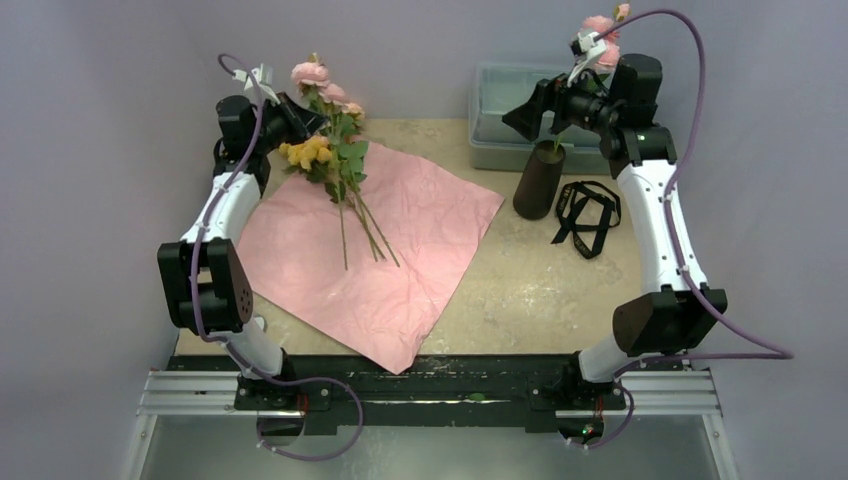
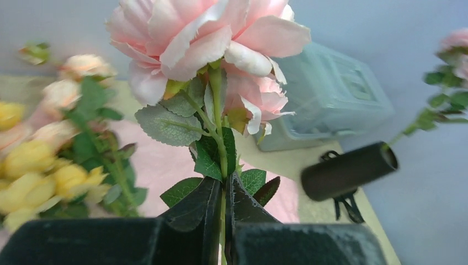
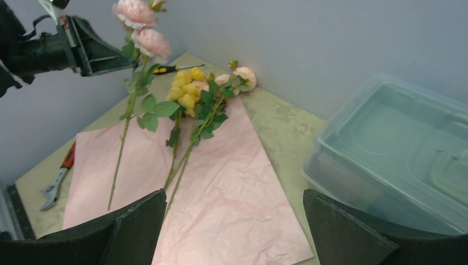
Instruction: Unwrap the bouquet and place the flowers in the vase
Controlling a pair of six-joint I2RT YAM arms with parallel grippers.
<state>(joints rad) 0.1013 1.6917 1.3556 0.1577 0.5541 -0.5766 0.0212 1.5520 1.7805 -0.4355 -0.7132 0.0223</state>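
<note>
The pink paper [image 1: 380, 250] lies spread flat on the table, with the black ribbon [image 1: 585, 215] off to the right. Several yellow and peach flowers [image 1: 335, 170] lie on the paper's far corner, also seen in the right wrist view [image 3: 193, 96]. My left gripper [image 1: 312, 118] [image 2: 227, 179] is shut on the green stem of a pink rose [image 2: 209, 38], held up above the paper with its stem [image 3: 118, 160] hanging down. The dark vase [image 1: 540, 180] [image 2: 347, 171] stands at the right with one pink flower [image 1: 600, 40] in it. My right gripper [image 1: 522, 112] [image 3: 234, 221] hangs open and empty above the vase.
A translucent lidded plastic box [image 1: 500, 100] [image 3: 397, 149] sits behind the vase against the back wall. A red-handled wrench lies left of the paper, and a yellow-handled tool [image 3: 171, 69] lies beyond the flowers. Walls close in the table on three sides.
</note>
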